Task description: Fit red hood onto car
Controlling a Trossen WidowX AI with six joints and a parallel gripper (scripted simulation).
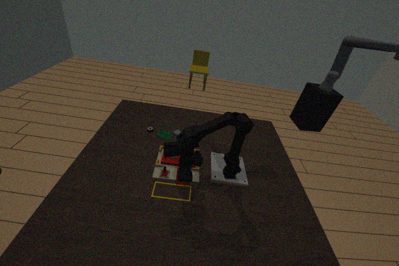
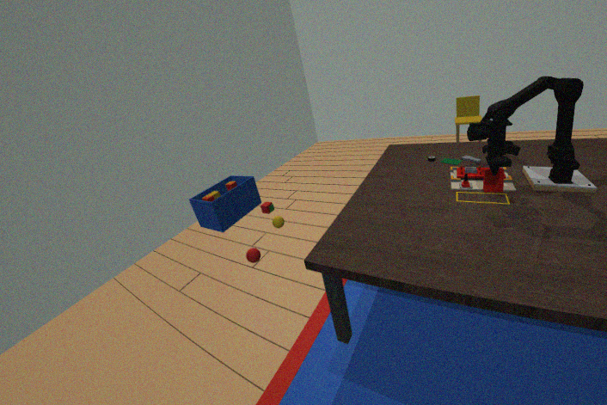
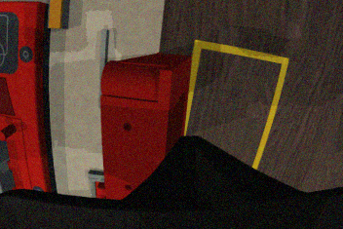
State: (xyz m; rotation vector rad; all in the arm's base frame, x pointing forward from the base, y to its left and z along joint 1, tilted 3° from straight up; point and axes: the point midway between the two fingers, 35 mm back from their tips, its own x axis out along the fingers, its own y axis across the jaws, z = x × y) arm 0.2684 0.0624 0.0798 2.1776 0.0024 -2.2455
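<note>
One red hood (image 1: 182,182) (image 2: 493,181) (image 3: 133,142) lies just below the gripper's (image 1: 185,178) (image 2: 498,167) (image 3: 192,167) pressed-together fingers, near one chassis (image 1: 170,160) (image 2: 462,174) (image 3: 36,35).

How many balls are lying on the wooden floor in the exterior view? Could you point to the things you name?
2. A small yellow ball (image 2: 278,222) lies between the open blue box (image 2: 226,212) and the dark table (image 2: 441,243); a red ball (image 2: 253,254) lies nearer the camera. The box or table may hide others.

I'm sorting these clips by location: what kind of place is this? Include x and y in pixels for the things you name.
Probably a playroom or child's room: a blue toy bin (image 2: 223,211), a small yellow chair (image 1: 199,69) (image 2: 468,119), and a red ball (image 2: 253,254) suggest it.
</note>
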